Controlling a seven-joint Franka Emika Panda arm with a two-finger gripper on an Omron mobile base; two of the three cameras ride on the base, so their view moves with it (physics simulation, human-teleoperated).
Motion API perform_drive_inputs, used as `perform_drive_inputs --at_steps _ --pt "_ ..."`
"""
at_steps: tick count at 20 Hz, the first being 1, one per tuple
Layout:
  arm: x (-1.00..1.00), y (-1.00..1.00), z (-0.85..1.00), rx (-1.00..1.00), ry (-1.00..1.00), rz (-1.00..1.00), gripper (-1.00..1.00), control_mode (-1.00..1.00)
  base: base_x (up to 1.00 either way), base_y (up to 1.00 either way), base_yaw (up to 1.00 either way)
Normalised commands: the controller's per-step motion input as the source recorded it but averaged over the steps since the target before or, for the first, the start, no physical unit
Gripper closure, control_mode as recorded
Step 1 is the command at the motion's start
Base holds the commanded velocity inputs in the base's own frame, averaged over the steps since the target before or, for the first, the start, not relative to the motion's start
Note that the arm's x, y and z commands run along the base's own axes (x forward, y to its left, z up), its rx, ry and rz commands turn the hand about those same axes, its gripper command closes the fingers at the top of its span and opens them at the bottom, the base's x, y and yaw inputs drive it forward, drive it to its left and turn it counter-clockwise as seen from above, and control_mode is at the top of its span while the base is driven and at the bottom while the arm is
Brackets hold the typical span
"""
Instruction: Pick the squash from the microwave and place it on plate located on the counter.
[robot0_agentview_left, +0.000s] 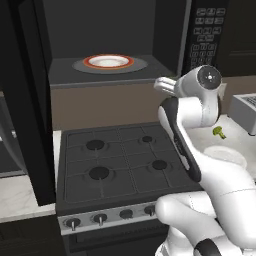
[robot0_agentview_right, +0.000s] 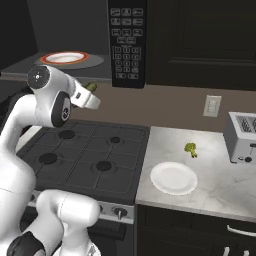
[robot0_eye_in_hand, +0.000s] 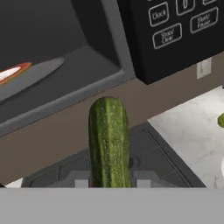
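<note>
Between tool (robot0_eye_in_hand: 109, 183) fingertips: squash (robot0_eye_in_hand: 108, 142) clamped upright, above stovetop (robot0_eye_in_hand: 148, 157), outside microwave (robot0_eye_in_hand: 87, 57).

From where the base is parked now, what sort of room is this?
A home kitchen, rendered in simulation. A black microwave hangs open above a gas stovetop, and beside it a pale stone counter carries a white plate and a toaster.
</note>
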Motion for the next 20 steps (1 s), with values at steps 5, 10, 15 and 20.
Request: perform_drive_inputs --at_steps 5,10,15,20 --pt "0.04 -1.0 -0.44 0.17 0.11 -0.08 1.0 -1.0 0.0 0.0 0.0" --pt "0.19 -1.0 -0.57 0.07 0.03 -0.04 1.0 -1.0 0.0 0.0 0.0" --pt "0.19 -1.0 -0.63 0.06 0.02 0.0 1.0 -1.0 0.0 0.0 0.0" --pt "0.37 -1.0 -0.54 0.03 0.0 0.0 1.0 -1.0 0.0 0.0 0.0"
